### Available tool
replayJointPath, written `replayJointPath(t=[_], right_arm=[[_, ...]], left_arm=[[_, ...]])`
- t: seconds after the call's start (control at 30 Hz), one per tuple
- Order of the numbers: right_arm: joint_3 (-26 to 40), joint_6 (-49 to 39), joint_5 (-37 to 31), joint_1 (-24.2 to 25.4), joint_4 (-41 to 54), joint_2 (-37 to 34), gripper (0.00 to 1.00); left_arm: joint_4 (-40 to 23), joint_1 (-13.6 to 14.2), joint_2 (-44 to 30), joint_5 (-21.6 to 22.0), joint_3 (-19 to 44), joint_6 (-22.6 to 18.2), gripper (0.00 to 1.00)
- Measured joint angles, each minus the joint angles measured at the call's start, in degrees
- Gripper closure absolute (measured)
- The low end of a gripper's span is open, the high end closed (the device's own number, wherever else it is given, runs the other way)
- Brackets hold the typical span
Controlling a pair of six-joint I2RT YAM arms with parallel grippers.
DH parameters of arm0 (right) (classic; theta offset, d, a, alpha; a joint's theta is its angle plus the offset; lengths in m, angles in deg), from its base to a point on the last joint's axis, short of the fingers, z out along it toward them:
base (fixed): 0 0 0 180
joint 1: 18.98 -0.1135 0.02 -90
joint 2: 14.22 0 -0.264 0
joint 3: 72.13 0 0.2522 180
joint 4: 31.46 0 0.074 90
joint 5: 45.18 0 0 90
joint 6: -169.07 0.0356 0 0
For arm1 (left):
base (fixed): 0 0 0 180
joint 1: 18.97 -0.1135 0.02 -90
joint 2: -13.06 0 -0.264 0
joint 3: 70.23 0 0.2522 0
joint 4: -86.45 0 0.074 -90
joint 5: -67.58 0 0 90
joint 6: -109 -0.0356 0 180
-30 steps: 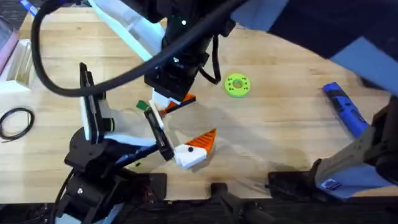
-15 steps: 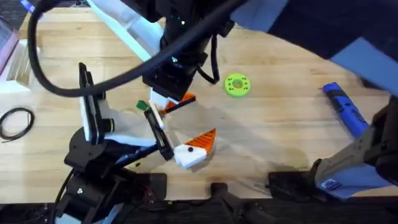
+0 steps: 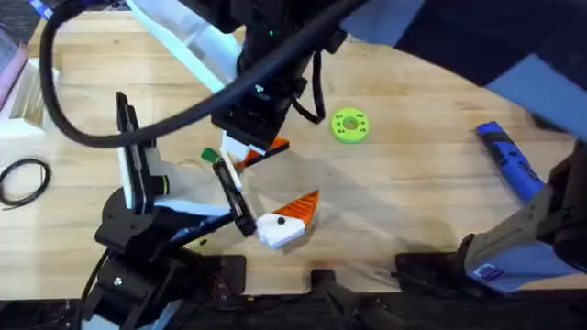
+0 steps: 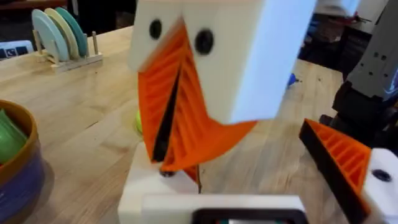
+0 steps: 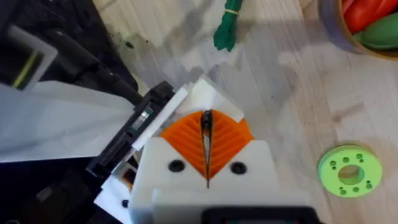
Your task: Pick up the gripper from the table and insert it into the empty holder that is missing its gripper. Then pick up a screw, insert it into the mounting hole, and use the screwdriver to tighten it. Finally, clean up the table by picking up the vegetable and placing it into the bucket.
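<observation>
My right gripper [image 3: 257,151] reaches across to the table's left half, its orange pads shut at the screw hole of the small orange gripper [image 4: 224,134]. That piece sits in the white holder [image 4: 155,186], the mount on my left gripper [image 3: 271,179]. The left gripper is open, and its other finger [image 4: 345,165] stands well to the side. Just beyond the two grippers lies the dark green vegetable [image 5: 225,28]. The bucket [image 5: 348,31], with its tan rim, holds red and green toys. At the far right of the table lies the blue screwdriver [image 3: 509,160].
A flat bright green disc [image 3: 349,126] with holes lies right of the grippers. A black cable loop [image 3: 23,179] and a clear box [image 3: 27,92] sit at the left edge. A rack of plates [image 4: 62,37] stands farther back.
</observation>
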Motion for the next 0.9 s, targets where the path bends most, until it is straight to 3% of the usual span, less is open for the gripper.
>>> replayJointPath(t=[0.13, 0.33, 0.37, 0.67, 0.9], right_arm=[[0.0, -0.1, 0.0, 0.0, 0.0, 0.0, 0.981], [0.0, -0.1, -0.7, 0.3, 0.5, 0.0, 0.148], [0.0, -0.1, -1.0, 0.8, 0.5, 0.0, 0.088], [-0.1, 1.3, -0.2, 3.2, 0.2, 0.5, 0.061], [-0.1, 1.7, 0.1, 9.1, -0.2, 8.9, 0.061]], left_arm=[[0.0, 0.0, 0.0, 0.0, 0.0, 0.0, 0.007], [0.0, 0.0, 0.0, 0.0, 0.0, -0.2, 0.007], [0.0, 0.0, 0.0, 0.0, 0.0, -0.2, 0.007], [0.0, 0.0, 0.0, 0.0, 0.0, -0.3, 0.007], [0.0, 0.0, 0.0, 0.0, 0.0, -0.6, 0.007]])
